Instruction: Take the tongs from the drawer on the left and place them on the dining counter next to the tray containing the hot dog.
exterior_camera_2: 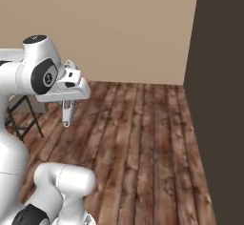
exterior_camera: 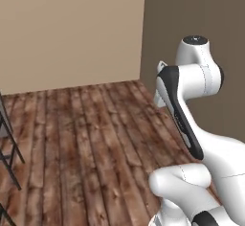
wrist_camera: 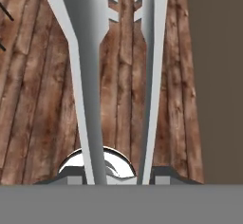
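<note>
The silvery-grey tongs [wrist_camera: 89,99] are held in my gripper [wrist_camera: 118,176]. Their two long arms run up the hand view, and the scalloped tips show near the top over the wooden floor. From the right base camera the tongs [exterior_camera_2: 66,115] lie roughly level in the gripper [exterior_camera_2: 68,102], high above the floor. The jaws are shut on the tongs' joined end. The drawer, the dining counter, the tray and the hot dog are out of view.
A brown plank floor [exterior_camera: 86,139] stretches ahead to a beige wall [exterior_camera: 72,28]. A dark brown wall [exterior_camera_2: 221,86] stands on the right. Black stool legs [exterior_camera: 8,143] show at the left edge, and again as stool legs [exterior_camera_2: 26,112] behind the arm.
</note>
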